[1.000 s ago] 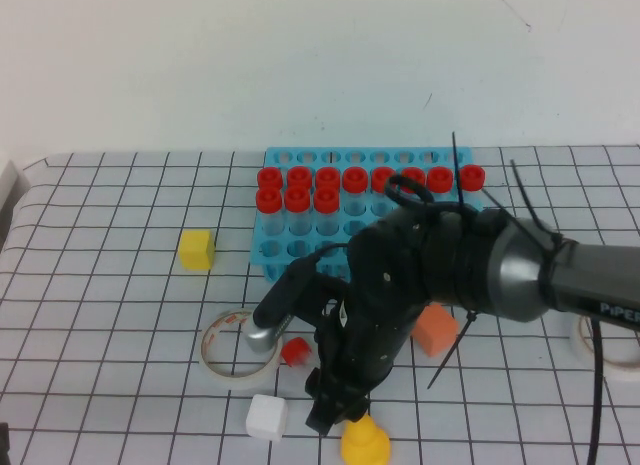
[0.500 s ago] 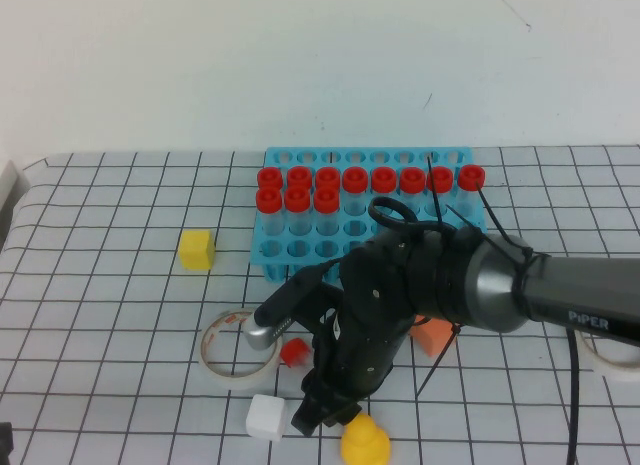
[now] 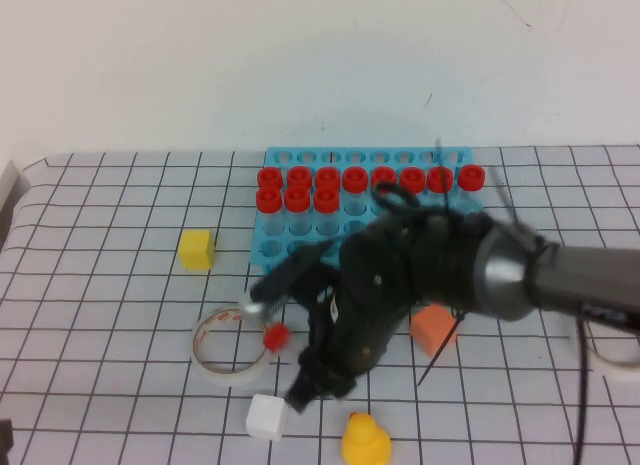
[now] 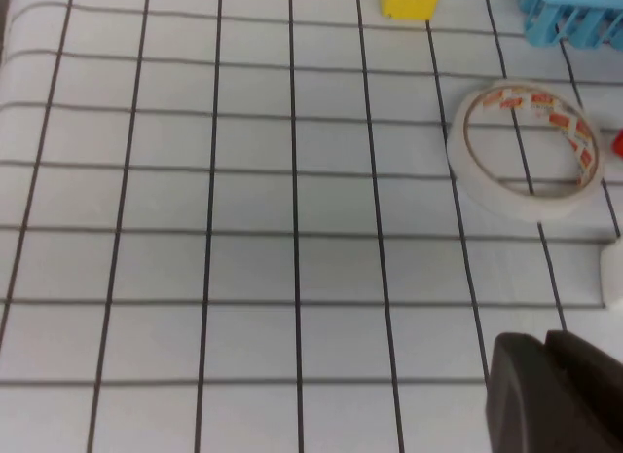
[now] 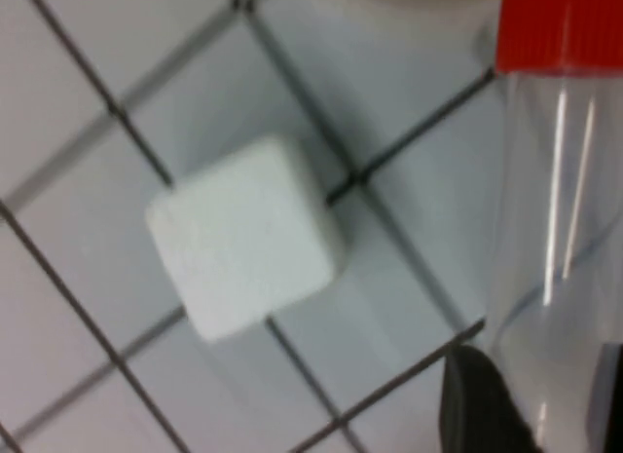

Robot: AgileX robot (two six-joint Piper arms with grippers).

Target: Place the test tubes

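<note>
While other red-capped tubes (image 3: 328,175) stand upright in two rows of the rack, one test tube (image 3: 276,336) with a red cap and a clear body sits just left of centre in the lower half of the high view, over the gridded table (image 3: 100,315). The right gripper (image 5: 542,399) has this tube between its dark fingers (image 5: 477,409), which are clamped against either side of the clear body. The cap end points away from the wrist.

The bulky black right arm (image 3: 400,285) fills the middle of the high view and covers the front edge of the blue rack (image 3: 400,156), which lies at upper centre.

A roll of tape (image 3: 222,345) lies flat just left of the red cap. A white cube (image 3: 266,417) sits below the cap near the bottom edge, with a yellow duck (image 3: 365,442) to its right. An orange cube (image 3: 433,327) rests just right of the arm. A yellow cube (image 3: 196,250) sits left of the rack, apart from it. A second tape roll (image 3: 610,350) lies at the right edge.

The left gripper (image 4: 543,348) shows in its own wrist view and as a sliver at the lower left edge of the high view, fingers together, above bare grid and well apart from the first tape roll.
</note>
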